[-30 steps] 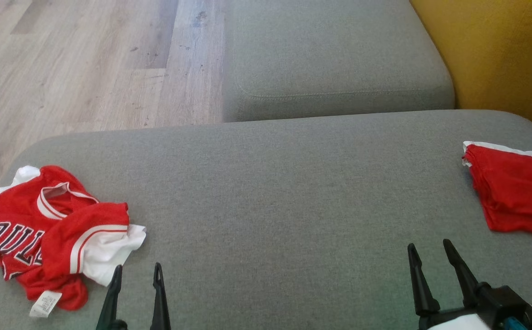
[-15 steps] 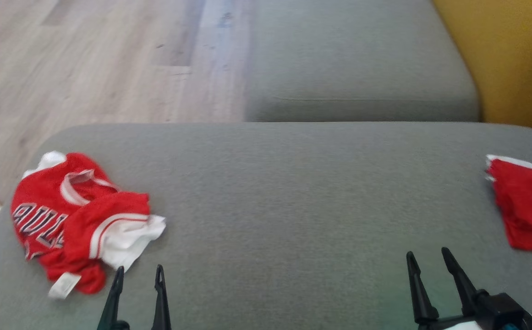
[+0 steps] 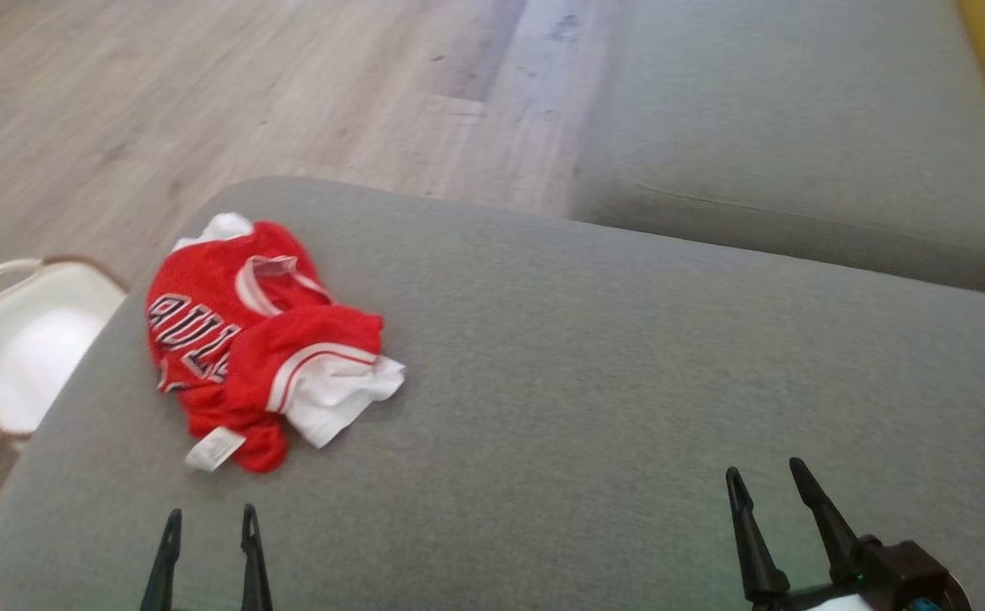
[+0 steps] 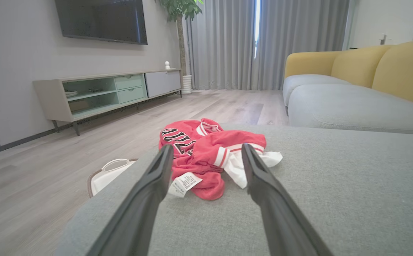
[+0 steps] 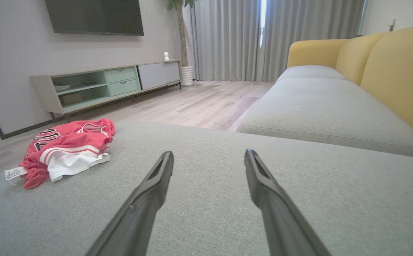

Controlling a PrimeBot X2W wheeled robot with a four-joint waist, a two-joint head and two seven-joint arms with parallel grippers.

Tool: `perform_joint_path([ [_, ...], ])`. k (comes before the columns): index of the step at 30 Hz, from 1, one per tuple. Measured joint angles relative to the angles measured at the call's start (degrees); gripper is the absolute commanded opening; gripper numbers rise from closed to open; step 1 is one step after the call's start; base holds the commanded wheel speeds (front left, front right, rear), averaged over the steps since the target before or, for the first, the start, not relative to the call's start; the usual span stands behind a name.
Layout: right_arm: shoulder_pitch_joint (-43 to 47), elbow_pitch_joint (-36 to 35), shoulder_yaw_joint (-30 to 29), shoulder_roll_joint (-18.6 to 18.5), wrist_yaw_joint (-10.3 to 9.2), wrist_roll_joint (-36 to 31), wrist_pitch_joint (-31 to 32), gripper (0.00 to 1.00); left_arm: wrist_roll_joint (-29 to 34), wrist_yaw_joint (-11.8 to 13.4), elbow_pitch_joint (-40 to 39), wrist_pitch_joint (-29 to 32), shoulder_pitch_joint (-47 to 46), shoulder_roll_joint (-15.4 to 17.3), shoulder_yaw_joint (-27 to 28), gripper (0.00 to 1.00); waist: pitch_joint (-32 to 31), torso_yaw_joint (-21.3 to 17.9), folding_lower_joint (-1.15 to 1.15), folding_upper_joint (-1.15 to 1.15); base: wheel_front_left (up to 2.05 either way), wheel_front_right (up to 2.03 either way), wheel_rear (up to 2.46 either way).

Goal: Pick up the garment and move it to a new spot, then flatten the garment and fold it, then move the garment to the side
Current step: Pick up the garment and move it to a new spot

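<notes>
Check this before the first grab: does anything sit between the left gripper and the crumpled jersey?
Nothing visible does. Bare grey cushion lies between the open left gripper and the jersey, which sits just ahead of its fingers.

The head camera is swung to the left, so the whole head view is shifted. The left gripper [image 3: 209,512] is carried round with the turn. Earlier seen just right of the garment's [image 3: 246,339] near white hem, it is now set back behind it. The garment is now found straight ahead of its fingertips, with a strip of bare grey cushion [image 3: 585,382] between. A white basket [image 3: 25,339] on the floor is brought into view, ahead and to the left of the left gripper.
</notes>
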Motion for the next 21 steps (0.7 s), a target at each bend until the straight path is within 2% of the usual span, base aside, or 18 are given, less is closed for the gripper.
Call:
perform_joint_path([
  [7,0.0,0.0,0.0,0.0,0.0,0.0,0.0,1.0,0.0,0.1,-0.9,0.0,0.0,0.1,0.7,1.0,0.6,2.4,0.0,0.0,0.0,0.0,0.0],
  [17,0.0,0.2,-0.2,0.0,0.0,-0.8,0.0,1.0,0.0,0.1,-1.5,0.0,0.0,0.3,2.3,1.0,1.8,2.2,0.0,0.0,0.0,0.0,0.0],
  [21,0.0,0.2,-0.3,0.0,0.0,-1.9,0.0,1.0,0.0,-0.1,-2.5,0.0,-1.0,1.5,3.3,1.0,3.0,1.7,0.0,0.0,0.0,0.0,0.0],
])
